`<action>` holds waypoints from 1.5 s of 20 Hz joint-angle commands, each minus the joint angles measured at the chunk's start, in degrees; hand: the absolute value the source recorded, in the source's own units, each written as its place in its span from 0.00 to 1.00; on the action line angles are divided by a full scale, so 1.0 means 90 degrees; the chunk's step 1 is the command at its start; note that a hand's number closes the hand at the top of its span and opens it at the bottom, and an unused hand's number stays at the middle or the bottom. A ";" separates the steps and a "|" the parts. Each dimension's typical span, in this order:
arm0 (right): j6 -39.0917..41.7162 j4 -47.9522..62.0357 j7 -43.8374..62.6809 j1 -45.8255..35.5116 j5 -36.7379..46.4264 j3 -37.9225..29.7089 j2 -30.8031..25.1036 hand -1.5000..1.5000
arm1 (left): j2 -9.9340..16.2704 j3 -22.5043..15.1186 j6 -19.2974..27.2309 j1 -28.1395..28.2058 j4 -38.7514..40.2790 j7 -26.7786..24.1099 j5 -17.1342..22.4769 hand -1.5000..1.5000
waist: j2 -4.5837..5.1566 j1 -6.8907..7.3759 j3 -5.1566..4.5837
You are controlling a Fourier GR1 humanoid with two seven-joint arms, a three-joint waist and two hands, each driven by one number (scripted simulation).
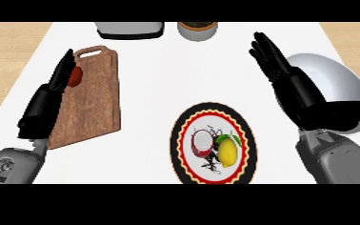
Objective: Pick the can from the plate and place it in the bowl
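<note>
Can (202,142): laid on the patterned plate (184,133), beside a lemon (228,152). Bowl (330,78): set at the desk's (155,76) right edge, partly hidden by the right hand (281,74), fingers straight and apart. Left hand (53,93): fingers extended, held over a cutting board (91,100).

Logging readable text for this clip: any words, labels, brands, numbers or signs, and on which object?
None can be read.
Can: red and white, lying on the plate; no lettering can be made out.
Plate: a dark drawn pattern, not letters.
Cutting board, bowl, and the two items at the counter's far edge: no markings visible.
</note>
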 commanded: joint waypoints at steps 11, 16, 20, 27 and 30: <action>-0.4671 0.0489 0.0651 0.1599 0.3695 0.0956 0.1491 0.00 | -0.1180 -0.0109 0.0242 0.0455 0.0010 0.0619 0.0828 0.50 | 0.0158 -0.0549 -0.0163; -0.6620 0.0196 0.0072 0.2387 0.5328 0.2437 0.2134 0.00 | -0.1275 -0.0125 0.0133 0.0367 -0.0060 0.0710 0.0952 0.50 | 0.0175 -0.0264 -0.0173; -0.7406 0.0338 0.1005 0.2983 0.6872 0.2945 0.2152 0.00 | -0.1252 -0.0149 0.0099 0.0306 -0.0094 0.0803 0.0888 0.50 | 0.0209 -0.0198 -0.0185; -0.5986 -0.0547 0.3331 0.3632 0.8511 0.2743 0.2160 0.00 | -0.1395 -0.0428 0.0318 0.0523 -0.0423 0.0793 0.0590 0.50 | 0.0208 -0.0143 -0.0192; -0.5247 -0.1038 0.4632 0.3353 0.8942 0.2872 0.2162 0.00 | -0.1253 -0.0139 0.0003 0.0476 -0.0117 0.0672 0.0836 0.50 | 0.0257 -0.0086 -0.0189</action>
